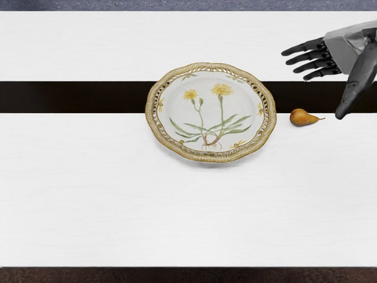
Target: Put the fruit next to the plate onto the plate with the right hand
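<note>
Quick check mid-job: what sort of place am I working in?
Likely a simulated dining-style tabletop: a plain white table, a flower-painted plate with a small pear beside it, and the robot's right hand open nearby.

There is one plate [211,157], one pear [303,118] just right of it, one robot hand [330,56] up beyond the plate's right side, and one white table [88,194] under the plate, possibly two.
</note>
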Controlling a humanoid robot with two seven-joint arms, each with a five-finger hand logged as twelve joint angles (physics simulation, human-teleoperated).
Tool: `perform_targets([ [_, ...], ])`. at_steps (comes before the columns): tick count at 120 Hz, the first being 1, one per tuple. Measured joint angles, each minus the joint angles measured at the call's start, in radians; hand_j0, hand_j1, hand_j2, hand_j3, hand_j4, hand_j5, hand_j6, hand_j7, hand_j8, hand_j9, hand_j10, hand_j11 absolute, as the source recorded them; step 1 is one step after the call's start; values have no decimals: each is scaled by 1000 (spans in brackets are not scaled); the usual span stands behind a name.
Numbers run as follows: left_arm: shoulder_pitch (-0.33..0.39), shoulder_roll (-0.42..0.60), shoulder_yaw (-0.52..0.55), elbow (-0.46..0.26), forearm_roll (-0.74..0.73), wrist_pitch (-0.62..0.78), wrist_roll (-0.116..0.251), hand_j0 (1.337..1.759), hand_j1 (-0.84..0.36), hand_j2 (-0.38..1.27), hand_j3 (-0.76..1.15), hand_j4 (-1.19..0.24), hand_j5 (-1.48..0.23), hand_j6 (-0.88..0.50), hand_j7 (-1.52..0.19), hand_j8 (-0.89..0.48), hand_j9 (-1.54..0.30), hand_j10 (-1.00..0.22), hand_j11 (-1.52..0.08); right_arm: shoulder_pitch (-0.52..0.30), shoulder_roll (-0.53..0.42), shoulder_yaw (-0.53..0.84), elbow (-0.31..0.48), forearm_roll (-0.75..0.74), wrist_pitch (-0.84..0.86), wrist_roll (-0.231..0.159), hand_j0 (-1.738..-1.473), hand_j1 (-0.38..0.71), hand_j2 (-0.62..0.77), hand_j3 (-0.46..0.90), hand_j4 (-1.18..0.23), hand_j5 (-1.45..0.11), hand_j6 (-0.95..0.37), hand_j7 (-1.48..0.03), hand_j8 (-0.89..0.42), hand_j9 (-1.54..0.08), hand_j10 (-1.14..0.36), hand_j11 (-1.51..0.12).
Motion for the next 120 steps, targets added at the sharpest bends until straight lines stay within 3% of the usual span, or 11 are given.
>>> perform_targets([
  [25,0,0,0,0,0,0,0,1658,349,0,0,0,0,0,0,0,0,0,0,30,38,-31,-26,-82,1,-1,-1658,-324,-6,0,-24,-31,-25,-27,-24,-27,-23,-27],
  [32,1,0,0,0,0,0,0,1658,349,0,0,0,0,0,0,0,0,0,0,134,58,-163,-40,-129,-41,-1,-1658,-324,-6,0,-24,-30,-25,-27,-25,-27,-24,-27],
  [42,1,0,0,0,0,0,0,1658,349,0,0,0,0,0,0,0,0,0,0,305,137,-421,-44,-170,-240,-1,-1658,-324,-5,0,-25,-29,-26,-27,-25,-27,-24,-27],
  [54,0,0,0,0,0,0,0,1658,349,0,0,0,0,0,0,0,0,0,0,383,220,-579,-2,-268,-486,-1,-1658,-323,-5,0,-25,-30,-26,-28,-26,-28,-25,-28],
  [74,0,0,0,0,0,0,0,1658,349,0,0,0,0,0,0,0,0,0,0,299,397,-691,19,-336,-815,-1,-1658,-325,-4,0,-24,-28,-25,-27,-24,-27,-23,-27],
  [84,0,0,0,0,0,0,0,1658,349,0,0,0,0,0,0,0,0,0,0,244,498,-723,-13,-347,-929,-1,-1658,-325,-4,0,-23,-27,-25,-27,-24,-27,-23,-27],
  [99,0,0,0,0,0,-1,0,1658,349,0,0,0,0,0,0,0,0,0,0,178,590,-762,-51,-356,-1021,-1,-1658,-319,-5,0,-28,-34,-29,-33,-28,-33,-27,-33],
  [120,1,0,0,0,0,0,0,1658,349,0,0,0,0,0,0,0,0,0,0,49,649,-759,-164,-420,-1068,-1,-1658,-306,-6,0,-38,-48,-39,-47,-39,-48,-38,-48],
])
